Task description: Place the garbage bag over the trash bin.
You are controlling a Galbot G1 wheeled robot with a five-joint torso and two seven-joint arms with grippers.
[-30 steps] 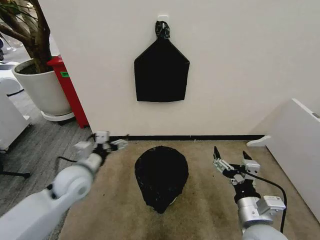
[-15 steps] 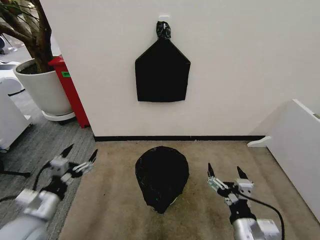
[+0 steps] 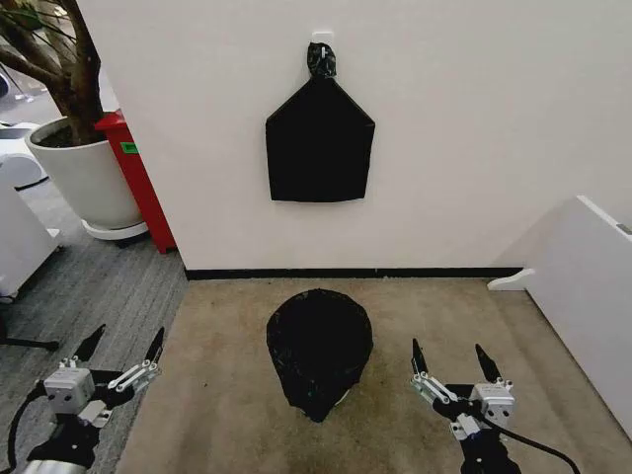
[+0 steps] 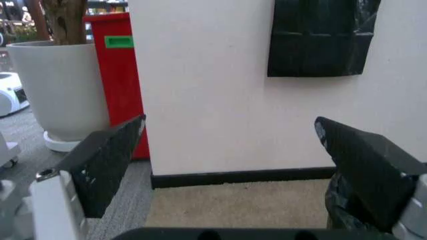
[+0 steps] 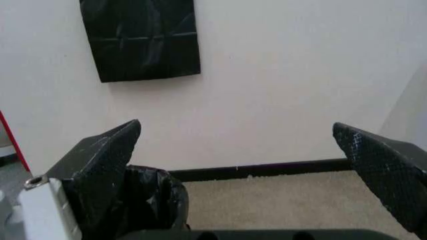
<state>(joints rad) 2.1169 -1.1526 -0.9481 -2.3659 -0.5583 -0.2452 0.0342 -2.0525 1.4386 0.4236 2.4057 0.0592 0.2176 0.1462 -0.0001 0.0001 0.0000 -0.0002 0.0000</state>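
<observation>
The glossy black garbage bag [image 3: 319,346] covers the trash bin on the carpet in the middle of the head view. Only a pale sliver of the trash bin [image 3: 342,397] shows at its lower near side. My left gripper [image 3: 126,342] hangs open low at the left, well clear of the bag. My right gripper [image 3: 447,352] is open low at the right, also apart from it. The bag's crinkled edge [image 5: 157,199] shows in the right wrist view beside one finger [image 5: 100,160]. In the left wrist view the bag [image 4: 335,200] sits by a finger [image 4: 363,170].
A flat matte black bag [image 3: 319,138] hangs on the white wall behind. A large white plant pot [image 3: 84,178] and a red box [image 3: 140,183] stand at the back left. White furniture [image 3: 588,291] lines the right side. A black baseboard [image 3: 355,272] runs along the wall.
Both arms have drawn back from the bag: the left gripper swung from beside the bag to the left, the right gripper moved back a little. The bag stays on the bin.
</observation>
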